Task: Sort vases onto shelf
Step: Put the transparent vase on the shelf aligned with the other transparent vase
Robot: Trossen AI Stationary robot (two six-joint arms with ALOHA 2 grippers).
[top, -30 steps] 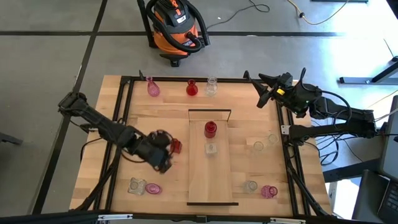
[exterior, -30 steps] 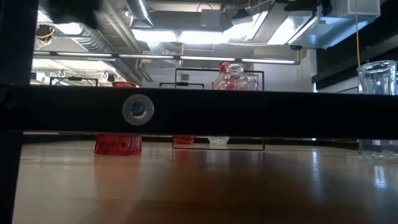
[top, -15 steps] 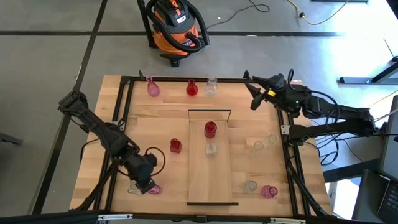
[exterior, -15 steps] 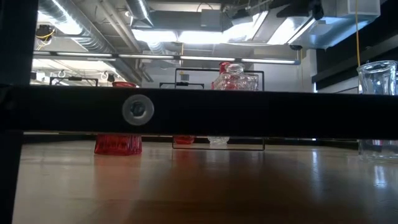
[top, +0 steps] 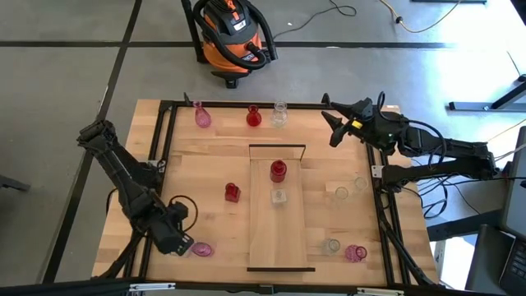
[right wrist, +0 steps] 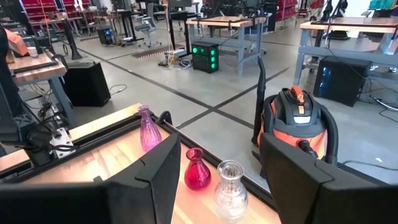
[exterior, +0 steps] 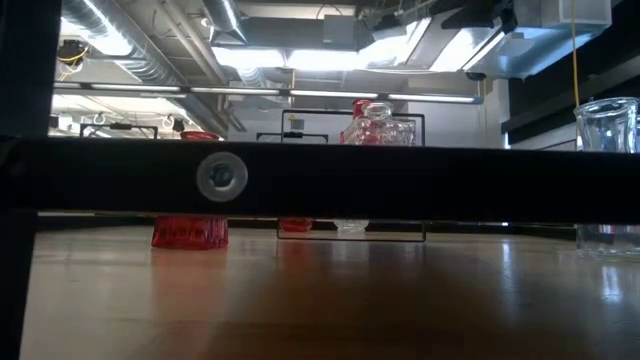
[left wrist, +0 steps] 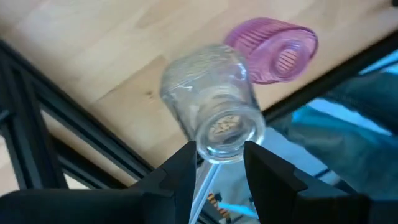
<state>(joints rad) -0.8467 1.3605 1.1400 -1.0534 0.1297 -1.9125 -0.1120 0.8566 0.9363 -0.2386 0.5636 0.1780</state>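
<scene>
Shelf [top: 279, 234] holds two vases, red [top: 278, 171] and clear [top: 279, 196]; the rest remain scattered. Left gripper [left wrist: 217, 163] is above a clear vase [left wrist: 214, 102], fingers spread; right gripper [top: 335, 125] hovers spread.

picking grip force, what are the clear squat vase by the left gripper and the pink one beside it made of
The clear squat vase looks like thick glossy glass: the wood grain shows through it and its rim catches highlights. The pink ribbed vase beside it seems translucent tinted glass, though glossy plastic can't be ruled out. The left gripper has part-open fingers above the clear vase.
</scene>
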